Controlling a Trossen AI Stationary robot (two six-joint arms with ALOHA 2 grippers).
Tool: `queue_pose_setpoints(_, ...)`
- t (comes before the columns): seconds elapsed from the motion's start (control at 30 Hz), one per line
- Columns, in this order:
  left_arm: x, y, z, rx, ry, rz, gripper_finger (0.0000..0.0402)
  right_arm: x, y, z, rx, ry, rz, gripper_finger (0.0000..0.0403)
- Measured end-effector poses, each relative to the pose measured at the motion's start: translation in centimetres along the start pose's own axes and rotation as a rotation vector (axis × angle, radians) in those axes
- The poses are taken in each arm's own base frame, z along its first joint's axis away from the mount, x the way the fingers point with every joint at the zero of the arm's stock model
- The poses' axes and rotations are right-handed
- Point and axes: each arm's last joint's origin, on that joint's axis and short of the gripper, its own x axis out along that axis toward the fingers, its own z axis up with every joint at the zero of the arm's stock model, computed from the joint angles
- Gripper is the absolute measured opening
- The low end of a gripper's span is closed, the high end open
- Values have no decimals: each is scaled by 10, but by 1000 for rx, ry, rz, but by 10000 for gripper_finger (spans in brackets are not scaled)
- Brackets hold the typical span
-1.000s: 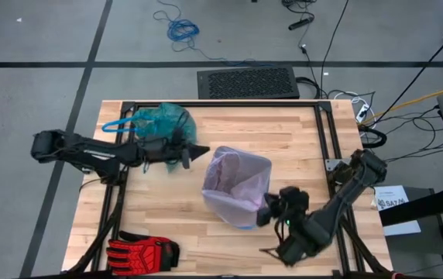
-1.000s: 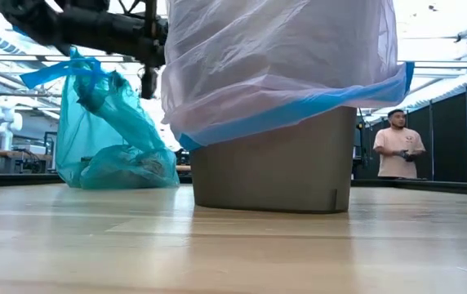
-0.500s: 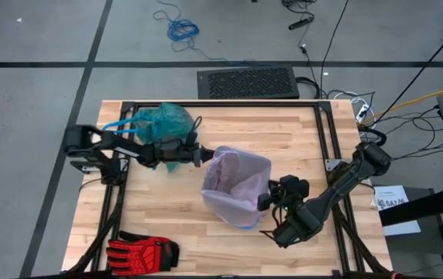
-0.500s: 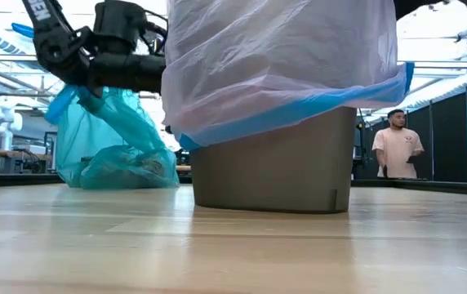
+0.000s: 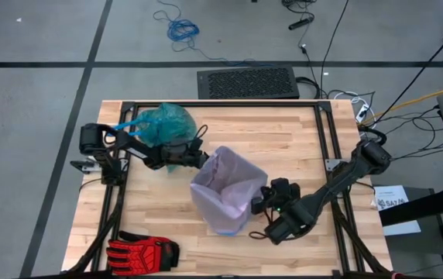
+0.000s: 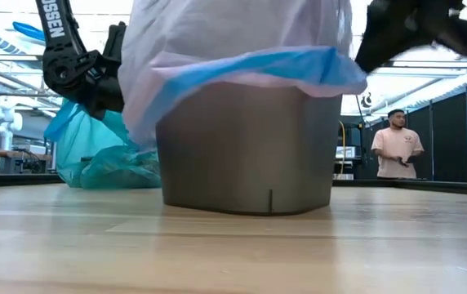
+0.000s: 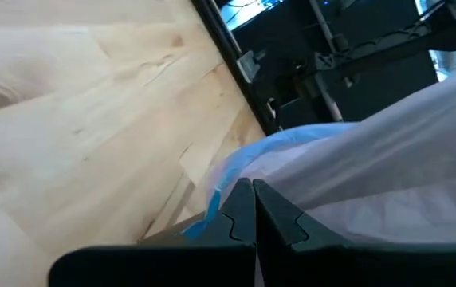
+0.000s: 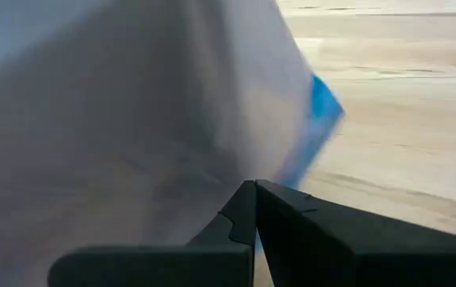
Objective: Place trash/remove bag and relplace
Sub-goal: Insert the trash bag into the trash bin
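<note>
The left arm reaches in low from the tabletop's (image 5: 291,147) 9 o'clock edge, stretched toward the middle, its gripper (image 5: 200,158) at the bin's 10 o'clock rim. The left wrist view shows its fingers (image 7: 253,209) pressed together, tips against the blue hem of the lilac liner (image 5: 225,186); whether any film is pinched cannot be told. The right arm comes from the 3 o'clock edge, folded at the elbow and angled down toward 7 o'clock, its gripper (image 5: 259,206) at the bin's 4 o'clock side. Its fingers (image 8: 252,203) are likewise closed tight, tips right beside the draped lilac plastic.

The grey bin (image 6: 250,147) stands near the tabletop's centre, the pale liner folded over its rim with the blue band hanging outside. The teal-green bag (image 5: 162,124) lies bunched at 11 o'clock, behind the left arm, its blue drawstring loop (image 5: 121,125) trailing toward the edge. No loose trash can be made out. A red-and-black glove (image 5: 140,252) rests at the 7 o'clock corner. Beyond the tabletop, a person (image 6: 395,147) stands in the room.
</note>
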Motion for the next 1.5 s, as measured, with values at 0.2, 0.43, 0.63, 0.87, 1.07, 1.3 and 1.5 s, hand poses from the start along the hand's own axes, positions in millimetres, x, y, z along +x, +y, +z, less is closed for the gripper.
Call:
queue_pose_setpoints(0.2, -4, -6, 8, 3, -16, -31, 0, -51, -1, 40, -64, 36, 21, 0)
queue_pose_setpoints(0.43, -15, -26, 24, 25, -87, -119, 0, -82, -18, 103, 39, -44, 99, 0)
queue_pose_setpoints(0.63, -29, -47, 40, 71, -161, -224, 0, -79, -43, 138, 306, -49, 172, 0)
queue_pose_setpoints(0.87, -38, -53, 49, 64, -117, -299, 0, -55, -72, 152, 468, 61, 293, 0)
queue_pose_setpoints(1.07, -39, -59, 45, 23, -8, -369, 0, -25, -69, 151, 463, 193, 654, 0)
queue_pose_setpoints(1.3, -61, -85, 52, 100, -10, -479, 0, 14, -79, 151, 351, 314, 677, 0)
queue_pose_setpoints(1.5, -94, -110, 61, 146, -85, -512, 0, 37, -82, 155, 253, 401, 676, 0)
